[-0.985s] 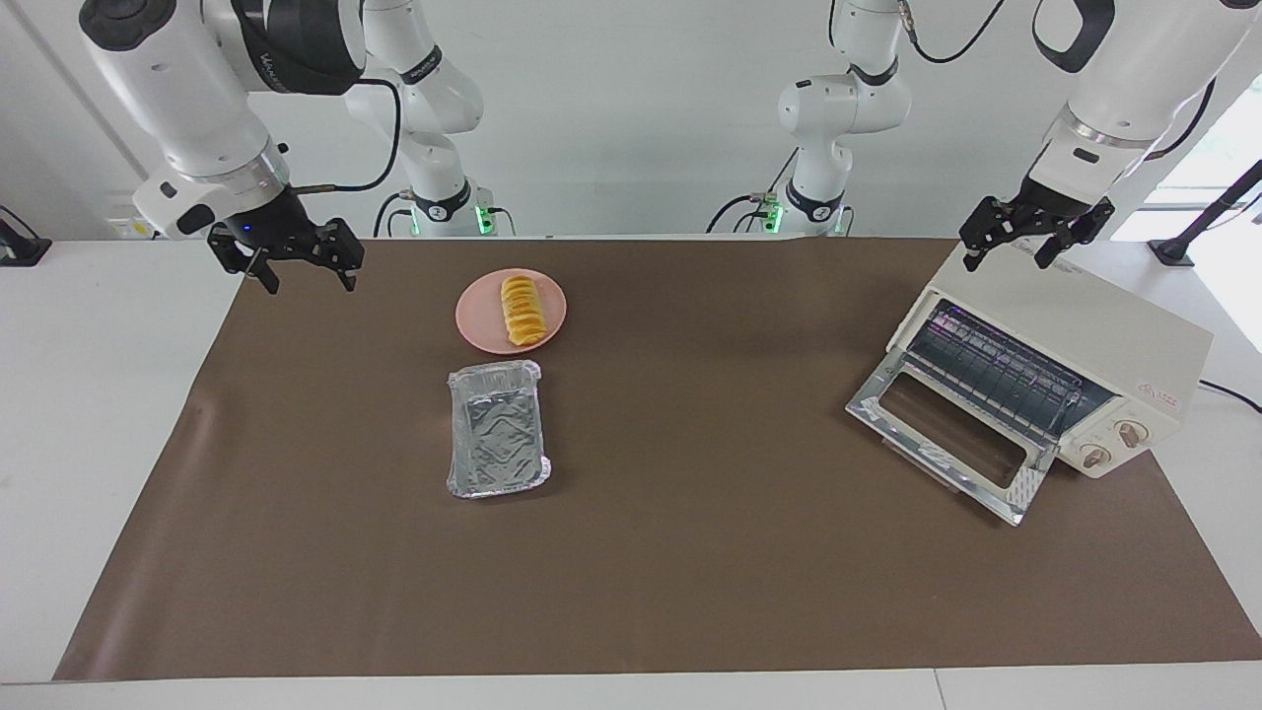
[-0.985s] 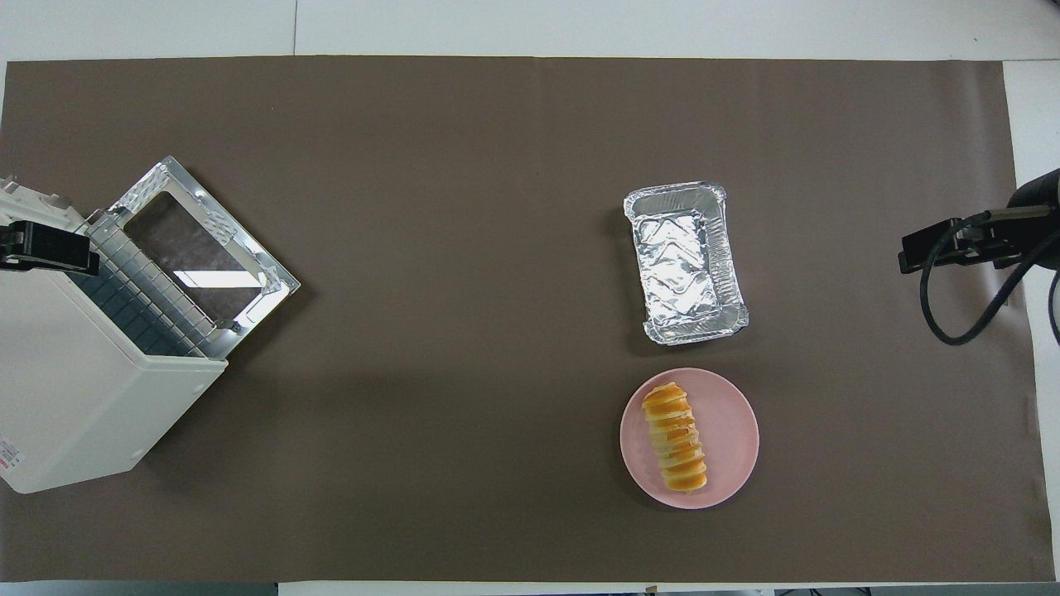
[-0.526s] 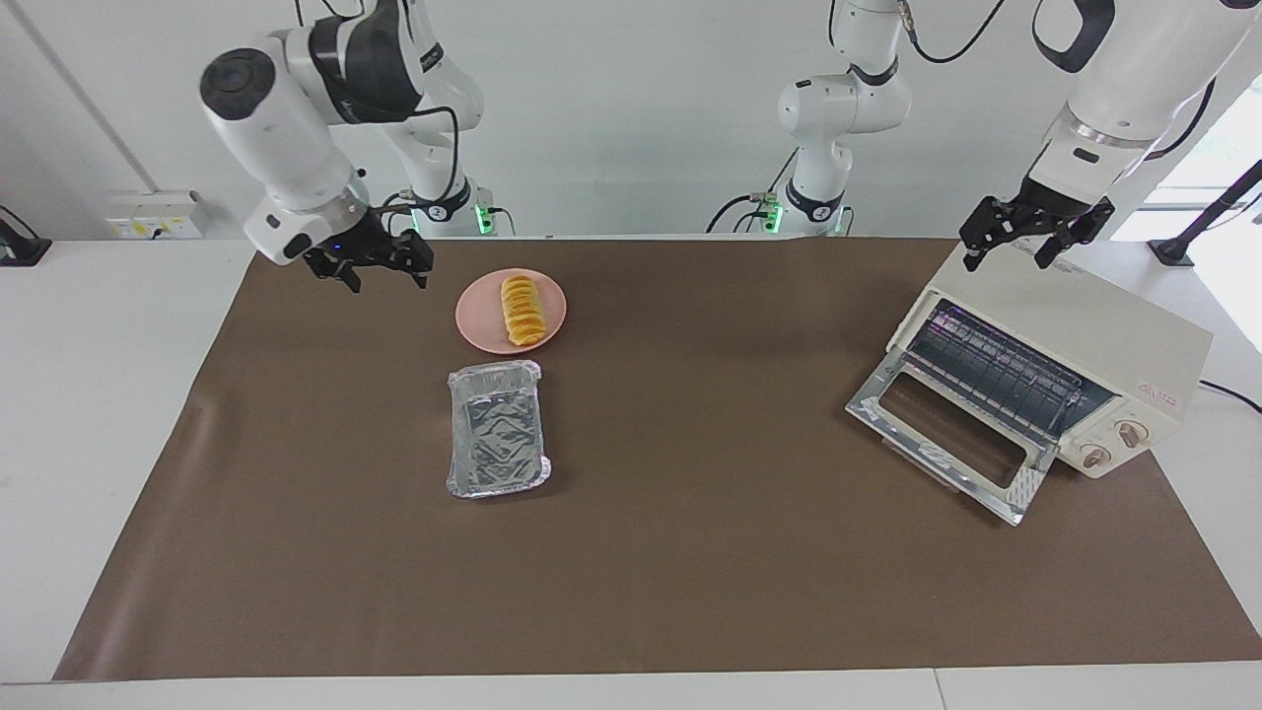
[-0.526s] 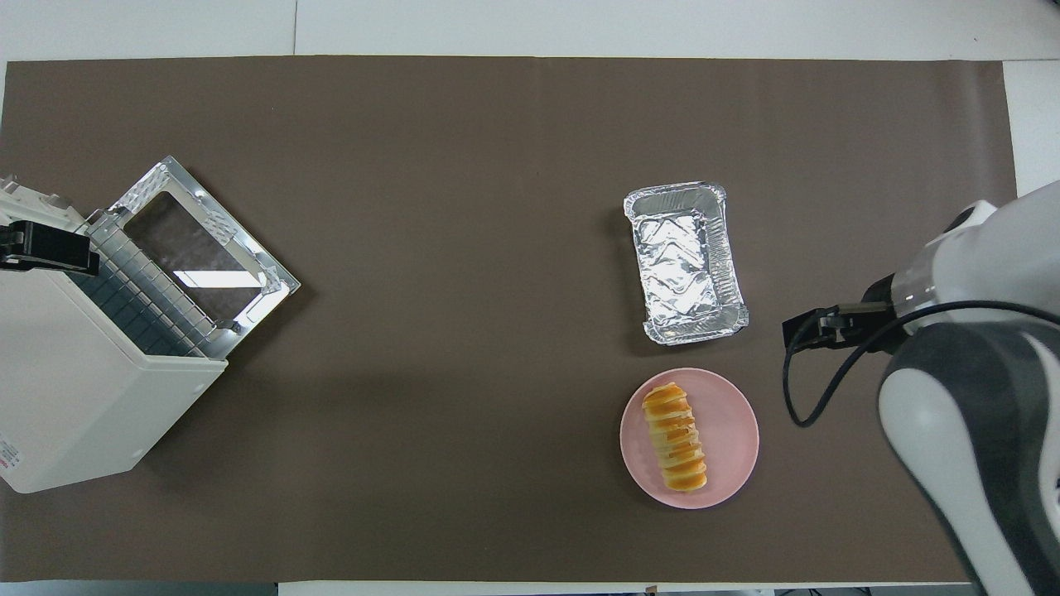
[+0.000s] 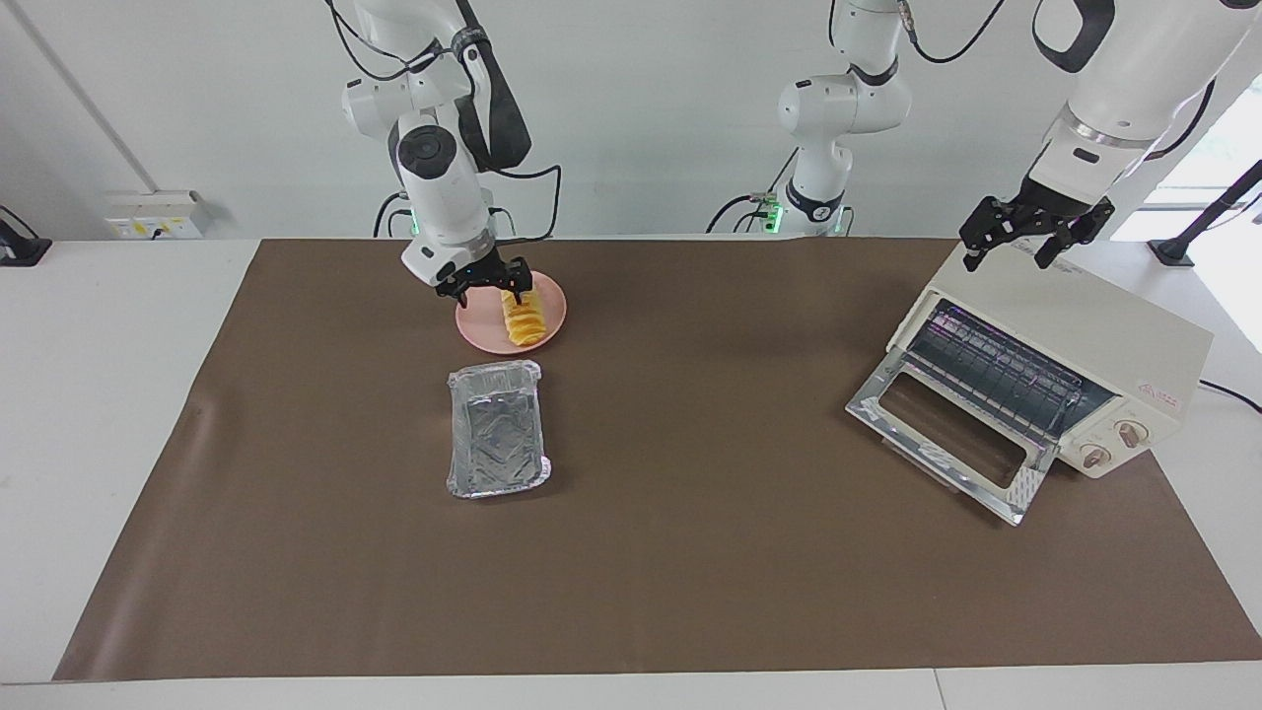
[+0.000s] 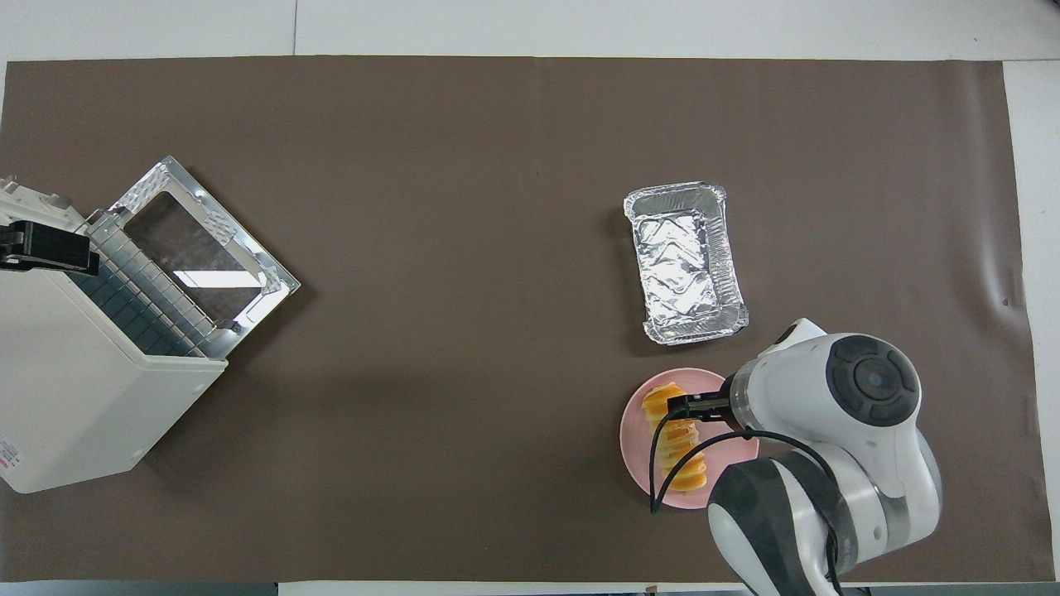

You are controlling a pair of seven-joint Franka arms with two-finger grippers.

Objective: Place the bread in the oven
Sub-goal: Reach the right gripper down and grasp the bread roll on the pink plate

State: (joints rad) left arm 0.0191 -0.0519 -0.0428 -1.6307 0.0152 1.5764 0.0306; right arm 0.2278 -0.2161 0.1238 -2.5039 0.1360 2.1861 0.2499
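The bread [image 5: 523, 318] [image 6: 672, 432] lies on a pink plate [image 5: 554, 296] [image 6: 631, 440], not in the oven. In the overhead view the plate sits at about 4 o'clock on the brown mat [image 5: 690, 552] that covers the worktop [image 5: 99, 414], toward the right arm's end. The loaf runs roughly from 11 to 5 o'clock across the plate.

The right pincer [image 5: 490, 286] hangs low over the part of the plate farthest from the robots, just over that end of the loaf. Its fingers stand apart and clasp nothing. Neither fingertip touches the bread or the plate. From overhead, the arm's wrist covers the plate's 3 o'clock side and a black cable loops across the loaf.

A crinkled foil tray [image 5: 496, 426] [image 6: 686, 263] rests on the mat at the plate's 12 o'clock in the overhead view, near it but not touching, with its long side on the 12-to-6 line.

The oven [image 5: 1085, 335] [image 6: 74, 389] stands at the mat's 9 o'clock edge in the overhead view, toward the left arm's end, turned so its front faces about 1 o'clock. Its glass door [image 5: 946, 434] [image 6: 203, 248] is dropped open onto the mat, the wire rack showing inside, and two round knobs show on the front in the facing view.

The left pincer [image 5: 1008, 258] [image 6: 45, 248] waits in the air over the oven's top near its front edge, fingers apart and holding nothing.
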